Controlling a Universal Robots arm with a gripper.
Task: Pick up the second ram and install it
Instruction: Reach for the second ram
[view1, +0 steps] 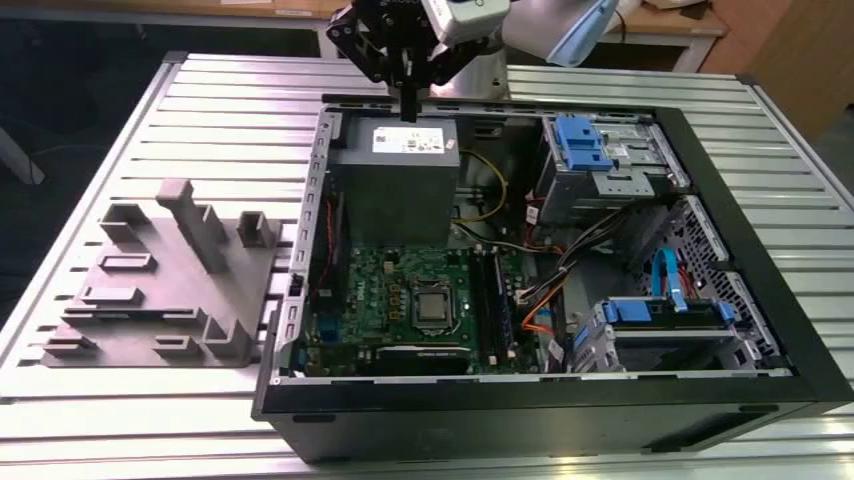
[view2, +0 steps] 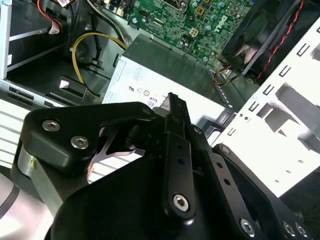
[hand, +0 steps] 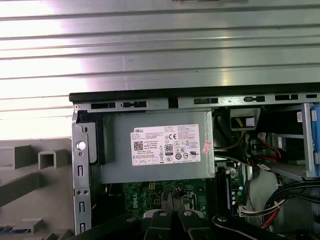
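Your gripper (view1: 410, 112) hung over the far rim of the open computer case (view1: 534, 415), just above the grey power supply (view1: 400, 190). In the second wrist view its fingers (view2: 175, 117) were clenched together, tips over the supply's label. You could not tell where the second ram lay: the dark strips at the memory sockets (view1: 494, 300), on the motherboard (view1: 380, 300), were too small to tell apart. A grey fixture (view1: 160, 290) sat on the table (view1: 227, 90), on the exterior view's left of the case.
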